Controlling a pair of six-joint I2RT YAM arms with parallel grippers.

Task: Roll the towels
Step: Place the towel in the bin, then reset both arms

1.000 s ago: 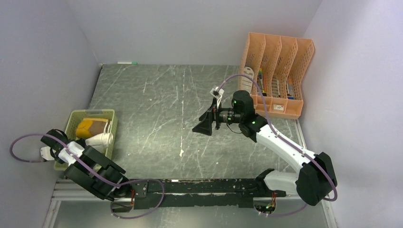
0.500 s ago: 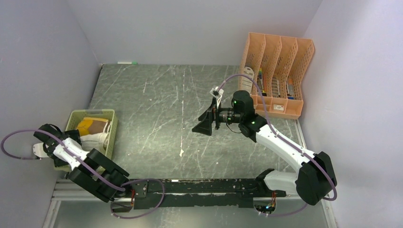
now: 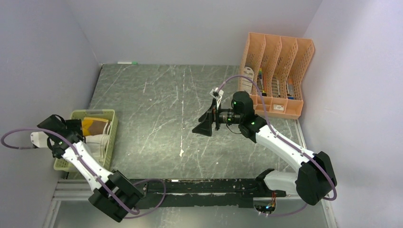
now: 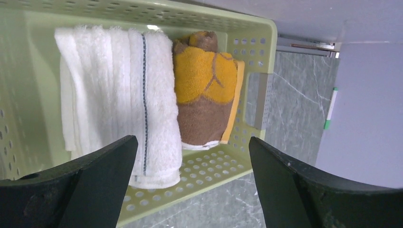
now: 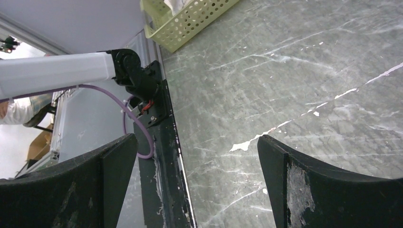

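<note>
Left gripper (image 4: 191, 147) — opened, cream towel (image 4: 114, 90) released

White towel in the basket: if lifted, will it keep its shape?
Probably not: the white towel looks like soft, thick terry, so it would likely sag and unfold. Its fuzzy pile should grip well, not slip.

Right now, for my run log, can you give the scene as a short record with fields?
white towel: bundled, near half of the basket, touching the brown towel
brown towel: rolled, far half of the basket
basket: green, left edge of the table
left gripper: open, empty, aimed into the basket
right gripper: open, empty, above mid-table
</note>
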